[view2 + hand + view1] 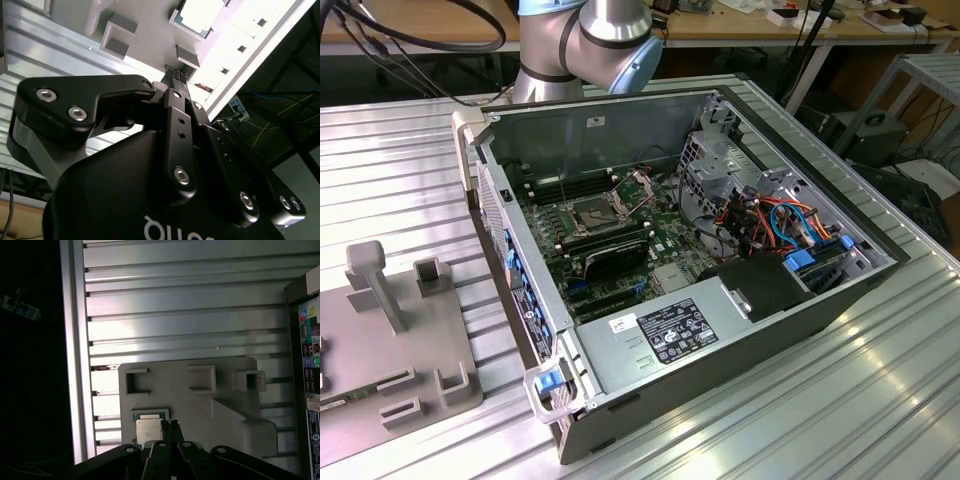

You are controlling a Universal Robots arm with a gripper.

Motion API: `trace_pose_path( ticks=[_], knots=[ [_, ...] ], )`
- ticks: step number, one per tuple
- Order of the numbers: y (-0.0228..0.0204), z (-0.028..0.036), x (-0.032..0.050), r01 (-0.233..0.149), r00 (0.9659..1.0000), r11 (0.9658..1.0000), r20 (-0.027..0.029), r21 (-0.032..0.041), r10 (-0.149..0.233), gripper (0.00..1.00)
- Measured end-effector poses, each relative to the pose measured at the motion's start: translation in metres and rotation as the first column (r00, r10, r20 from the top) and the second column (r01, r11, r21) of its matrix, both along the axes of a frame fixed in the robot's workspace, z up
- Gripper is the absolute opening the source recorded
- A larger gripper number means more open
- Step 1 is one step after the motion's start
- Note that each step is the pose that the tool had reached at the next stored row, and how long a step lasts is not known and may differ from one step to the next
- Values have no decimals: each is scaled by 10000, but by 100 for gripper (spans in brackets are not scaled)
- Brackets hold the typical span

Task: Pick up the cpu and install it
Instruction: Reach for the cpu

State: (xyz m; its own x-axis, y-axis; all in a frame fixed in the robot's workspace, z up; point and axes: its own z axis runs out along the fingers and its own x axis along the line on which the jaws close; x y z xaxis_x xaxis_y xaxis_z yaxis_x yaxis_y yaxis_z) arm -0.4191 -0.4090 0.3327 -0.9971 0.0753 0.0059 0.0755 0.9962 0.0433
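Note:
The cpu is a small grey-topped square chip lying in a framed pocket of the grey fixture plate; it also shows in the second wrist view as the cpu. My gripper hangs above the plate, its tips well higher than the chip and apart from it. In the second wrist view the gripper has its two black fingers pressed together with nothing between them. The open computer case lies on the table, and its square cpu socket sits on the motherboard.
The fixture plate lies at the exterior view's left with raised blocks and a post. The ribbed metal table ends close to the plate. The case's rear panel stands near the plate. Cables and drive bays crowd the case.

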Motion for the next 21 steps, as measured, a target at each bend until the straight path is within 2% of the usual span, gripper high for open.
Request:
trace_pose_path(
  ticks=[5,8,15,21],
  knots=[
    [-41,-75,-1,1,10000,10000,1,0,-1,11],
    [-66,-176,-1,0,10000,10000,0,0,0,11],
    [-96,-264,-1,0,10000,10000,0,0,0,11],
    [-110,-313,-1,1,10000,10000,-3,-7,-1,11]
  ],
)
